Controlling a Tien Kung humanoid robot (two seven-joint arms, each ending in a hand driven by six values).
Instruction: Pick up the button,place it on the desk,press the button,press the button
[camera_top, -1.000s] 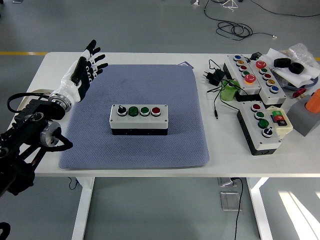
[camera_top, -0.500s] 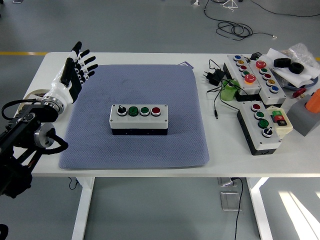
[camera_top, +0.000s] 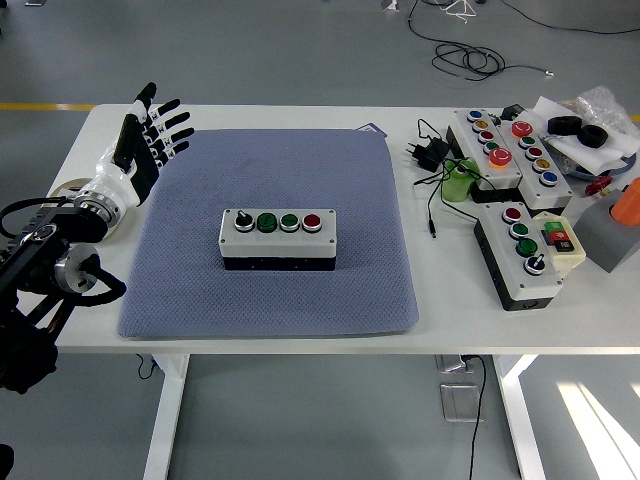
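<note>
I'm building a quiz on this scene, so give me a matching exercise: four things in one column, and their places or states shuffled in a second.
Things:
1. control box
2. left hand
3. green roll
4. power adapter

Places or states:
A. open, fingers spread, over the mat's far left corner
B. on the bare table, black, right of the mat
C. middle of the grey mat
D. beside the long button panel

Pairs: 1-C, 2-A, 3-D, 4-B
</note>
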